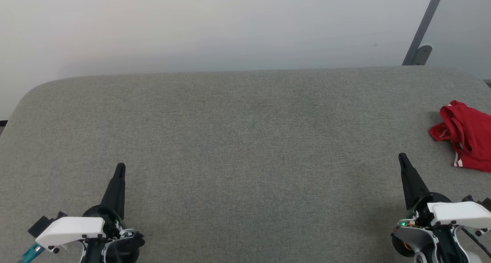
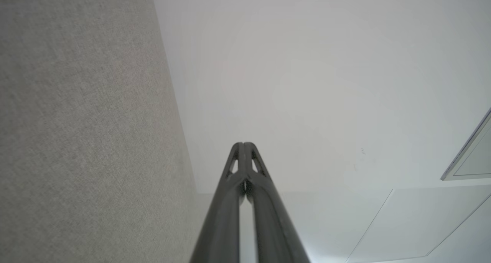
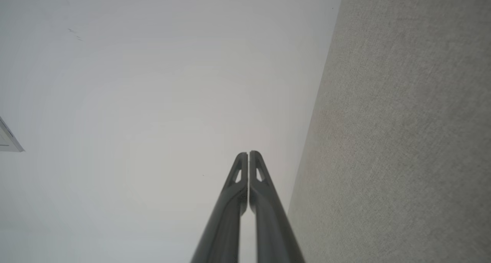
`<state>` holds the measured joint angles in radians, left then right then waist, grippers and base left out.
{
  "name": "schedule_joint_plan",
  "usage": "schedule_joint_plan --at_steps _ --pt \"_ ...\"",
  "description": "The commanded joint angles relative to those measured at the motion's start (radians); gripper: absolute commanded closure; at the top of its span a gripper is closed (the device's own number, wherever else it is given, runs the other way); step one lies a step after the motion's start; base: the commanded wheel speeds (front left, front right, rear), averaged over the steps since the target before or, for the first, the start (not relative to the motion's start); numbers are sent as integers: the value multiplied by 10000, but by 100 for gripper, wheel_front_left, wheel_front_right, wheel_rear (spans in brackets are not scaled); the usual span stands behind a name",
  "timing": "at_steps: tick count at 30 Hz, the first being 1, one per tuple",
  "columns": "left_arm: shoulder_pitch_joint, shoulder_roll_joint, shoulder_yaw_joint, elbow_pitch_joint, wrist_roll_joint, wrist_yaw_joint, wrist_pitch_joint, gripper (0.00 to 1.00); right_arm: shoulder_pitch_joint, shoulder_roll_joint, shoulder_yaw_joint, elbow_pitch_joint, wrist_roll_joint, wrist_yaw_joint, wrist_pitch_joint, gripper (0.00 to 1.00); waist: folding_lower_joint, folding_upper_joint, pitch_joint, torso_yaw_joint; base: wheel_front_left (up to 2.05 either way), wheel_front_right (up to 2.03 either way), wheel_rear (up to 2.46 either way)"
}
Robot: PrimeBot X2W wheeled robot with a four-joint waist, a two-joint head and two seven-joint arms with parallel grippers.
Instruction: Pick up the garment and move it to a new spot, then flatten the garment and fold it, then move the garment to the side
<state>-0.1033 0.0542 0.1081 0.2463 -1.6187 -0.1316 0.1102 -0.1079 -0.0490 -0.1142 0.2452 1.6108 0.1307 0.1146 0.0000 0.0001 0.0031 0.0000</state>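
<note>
Left gripper [image 1: 121, 166] and right gripper [image 1: 402, 156] are pinched closed, empty. I'd open the right one first — then grab a raised fold of the red T-shirt [image 1: 467, 139].

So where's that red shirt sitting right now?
In the head view, the garment lies crumpled at the right edge of the grey table, just beyond and right of the right fingers, untouched.
</note>
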Motion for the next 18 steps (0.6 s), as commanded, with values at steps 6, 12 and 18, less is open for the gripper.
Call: schedule_joint_plan --at_steps 6,12,18 --pt "-136 -16 43 2 42 18 38 100 -47 -24 9 7 41 0 15 100 0 -1 0 0 0 0 0" --pt "-137 -19 47 2 48 18 44 100 -47 -24 10 5 41 0 15 100 0 -1 0 0 0 0 0" --pt "-137 -22 52 2 43 18 48 100 -47 -24 12 6 41 0 15 100 0 -1 0 0 0 0 0"
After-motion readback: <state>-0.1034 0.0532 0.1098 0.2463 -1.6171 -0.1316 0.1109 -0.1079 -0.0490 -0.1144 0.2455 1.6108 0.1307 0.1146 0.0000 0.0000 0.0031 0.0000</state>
